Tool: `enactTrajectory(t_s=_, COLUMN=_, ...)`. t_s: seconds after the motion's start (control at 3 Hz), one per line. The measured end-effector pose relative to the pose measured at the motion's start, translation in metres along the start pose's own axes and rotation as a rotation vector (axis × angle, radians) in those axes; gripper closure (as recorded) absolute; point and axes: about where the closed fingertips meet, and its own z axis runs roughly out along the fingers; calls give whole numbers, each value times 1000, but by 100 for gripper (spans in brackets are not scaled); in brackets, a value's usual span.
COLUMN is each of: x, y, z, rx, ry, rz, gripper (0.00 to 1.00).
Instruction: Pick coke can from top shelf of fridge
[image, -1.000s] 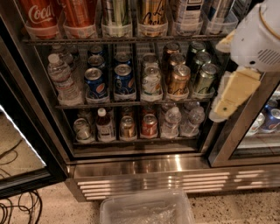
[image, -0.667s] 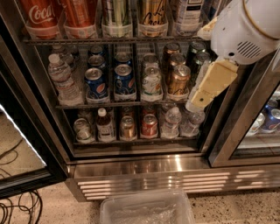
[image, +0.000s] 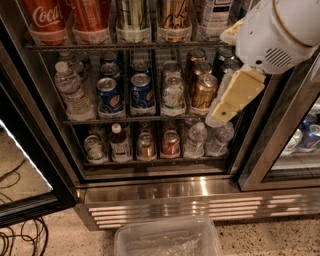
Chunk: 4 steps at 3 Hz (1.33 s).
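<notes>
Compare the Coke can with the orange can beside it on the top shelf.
The Coke can is deep red with white script; the orange can is orange-red with no white script showing. The Coke can stands leftmost in view; the orange can stands just right of it. Both stand upright in clear trays on the top shelf. The gripper hangs at right, before the middle shelf, away from both.

Speckled floor (image: 270, 239), perhaps terrazzo; loose cables (image: 19, 241)

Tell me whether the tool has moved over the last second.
Yes. The tool has shifted left, off the right door post, and now hangs just right of the gold can.
</notes>
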Motion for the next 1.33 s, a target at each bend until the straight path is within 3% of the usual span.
enactTrajectory(t_s=0.33, x=-53, y=5, z=11, rx=-8, ry=-129, rz=-30, gripper=0)
enactTrajectory(t_s=0.67, x=-108, y=6, z=15, rx=30, ry=-251, rz=-28, gripper=0)
enactTrajectory(t_s=1.0, x=-148, y=9, z=-3, rx=83, ry=-350, rz=-32, gripper=0)
enactTrajectory(t_s=1.33, x=-148, y=9, z=-3, rx=83, ry=-350, rz=-31, gripper=0)
